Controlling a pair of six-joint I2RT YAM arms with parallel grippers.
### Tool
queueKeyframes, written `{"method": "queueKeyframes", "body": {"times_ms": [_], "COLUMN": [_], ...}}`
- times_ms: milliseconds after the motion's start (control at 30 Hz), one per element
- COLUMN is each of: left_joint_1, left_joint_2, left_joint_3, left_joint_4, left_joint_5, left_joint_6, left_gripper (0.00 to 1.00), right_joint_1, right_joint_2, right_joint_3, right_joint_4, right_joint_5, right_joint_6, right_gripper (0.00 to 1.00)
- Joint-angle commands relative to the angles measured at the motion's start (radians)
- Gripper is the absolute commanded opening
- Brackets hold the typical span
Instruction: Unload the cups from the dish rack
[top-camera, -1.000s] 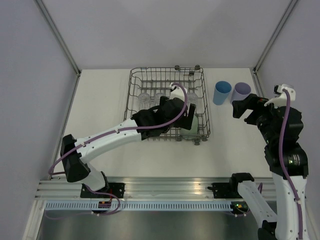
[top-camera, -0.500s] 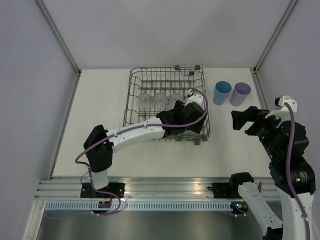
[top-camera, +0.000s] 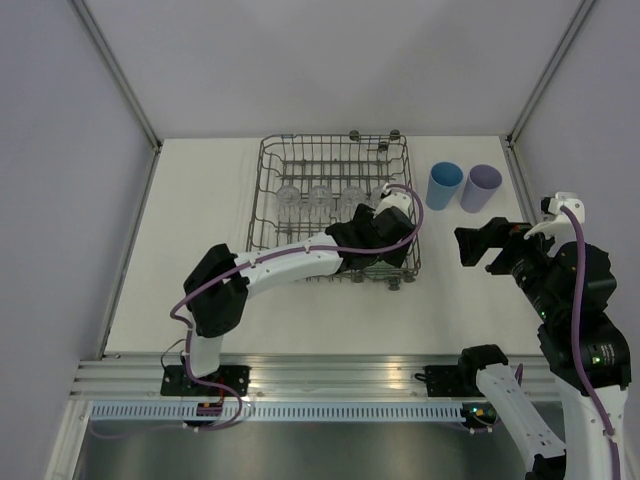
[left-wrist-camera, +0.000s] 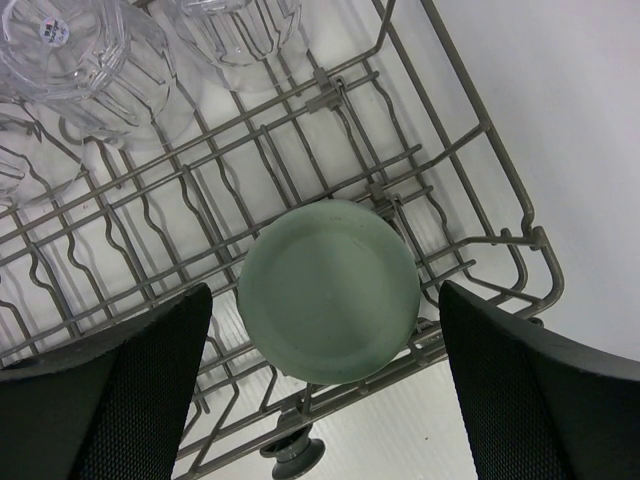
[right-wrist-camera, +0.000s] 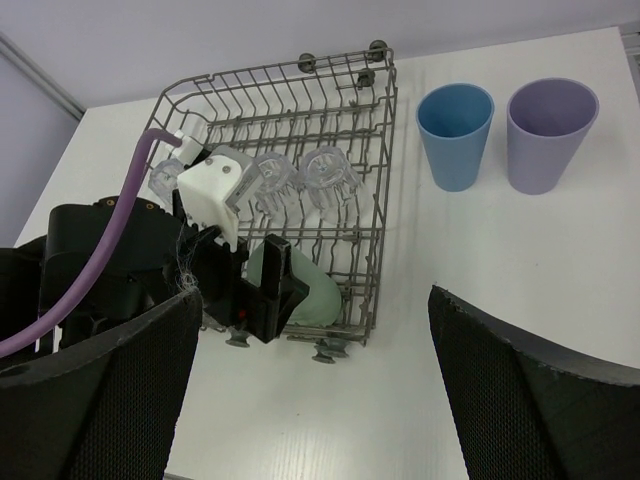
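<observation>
Green plastic up next, looks like. Hanging right above the light green cup (left-wrist-camera: 330, 265) with the left gripper (left-wrist-camera: 322, 335), fingers spread wide on either side, not touching it yet. Cup sitting in the near right corner of the dish rack (top-camera: 262, 190), bottom facing the wrist camera and tipped over a bit against the wires.

Already out: blue cup (top-camera: 444, 185) and lavender cup (top-camera: 481, 186), standing upright side by side on the table (top-camera: 200, 250) just right of the rack.

Left to do: the green one, plus the clear cups (top-camera: 320, 197) lined up further back in the rack. Can count three for sure, maybe a fourth tucked behind the arm, hard to tell.

Right gripper (top-camera: 478, 247) off to the right, up in the air near the two unloaded cups, fingers wide apart too, holding nothing.

So roughly a third done at best. No grab on the green one yet, just lined up for it.
</observation>
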Motion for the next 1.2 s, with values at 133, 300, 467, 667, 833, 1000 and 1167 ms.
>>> {"method": "queueKeyframes", "body": {"times_ms": [133, 300, 467, 667, 833, 1000, 1167], "left_joint_1": [0.020, 0.026, 0.026, 0.026, 0.026, 0.026, 0.026], "left_joint_2": [0.027, 0.023, 0.027, -0.016, -0.120, -0.231, -0.415], "left_joint_3": [0.053, 0.047, 0.052, 0.035, 0.016, -0.004, -0.077], "left_joint_4": [0.075, 0.076, 0.078, 0.073, 0.064, 0.063, 0.099], "left_joint_5": [0.013, 0.016, 0.038, 0.058, 0.032, -0.008, -0.028], "left_joint_6": [0.046, 0.046, 0.049, 0.038, 0.034, 0.028, -0.011], "left_gripper": [0.96, 0.83, 0.72, 0.33, 0.03, 0.02, 0.02], "right_joint_1": [0.006, 0.006, 0.005, 0.012, 0.016, 0.017, 0.016], "right_joint_2": [-0.002, 0.003, 0.007, 0.018, 0.030, 0.040, 0.040], "right_joint_3": [0.003, 0.018, 0.020, 0.033, 0.035, 0.032, -0.008], "right_joint_4": [0.009, 0.010, 0.015, 0.010, 0.010, 0.016, 0.090], "right_joint_5": [-0.051, -0.074, -0.086, -0.068, -0.031, -0.025, -0.239], "right_joint_6": [-0.014, -0.017, -0.023, -0.031, -0.036, -0.019, 0.010], "right_gripper": [0.98, 0.98, 0.98, 0.98, 0.98, 0.98, 0.98]}}
